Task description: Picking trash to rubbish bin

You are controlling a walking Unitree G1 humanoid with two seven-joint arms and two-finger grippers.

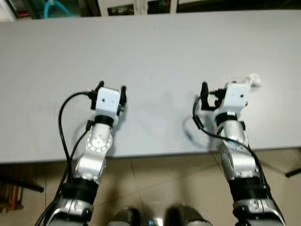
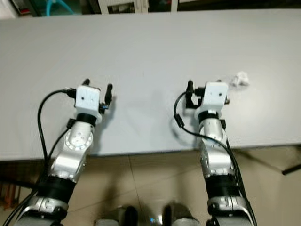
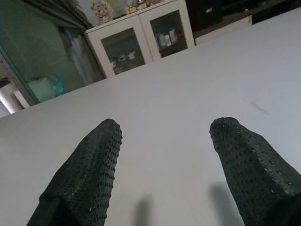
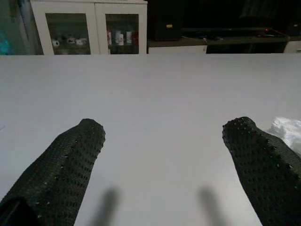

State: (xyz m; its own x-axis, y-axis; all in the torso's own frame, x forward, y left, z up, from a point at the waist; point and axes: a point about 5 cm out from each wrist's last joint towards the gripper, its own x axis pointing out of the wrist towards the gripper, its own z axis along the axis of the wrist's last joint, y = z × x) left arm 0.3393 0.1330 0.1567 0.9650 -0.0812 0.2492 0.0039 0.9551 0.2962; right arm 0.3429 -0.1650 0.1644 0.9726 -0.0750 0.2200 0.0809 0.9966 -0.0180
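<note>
Even, dim overhead light; table [image 1: 155, 52] evenly grey, soft shadows under both arms. Wrist views darker, backgrounds slightly soft.

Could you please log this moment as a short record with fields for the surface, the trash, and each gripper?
surface: large grey table, both arms reaching over its near edge
trash: crumpled white paper, lying on the table just beyond and to the right of the right gripper
left gripper: open, holding nothing, over bare table
right gripper: open, holding nothing, paper beside its right finger, not between the fingers
background: white glass-door cabinet past the far edge
</note>
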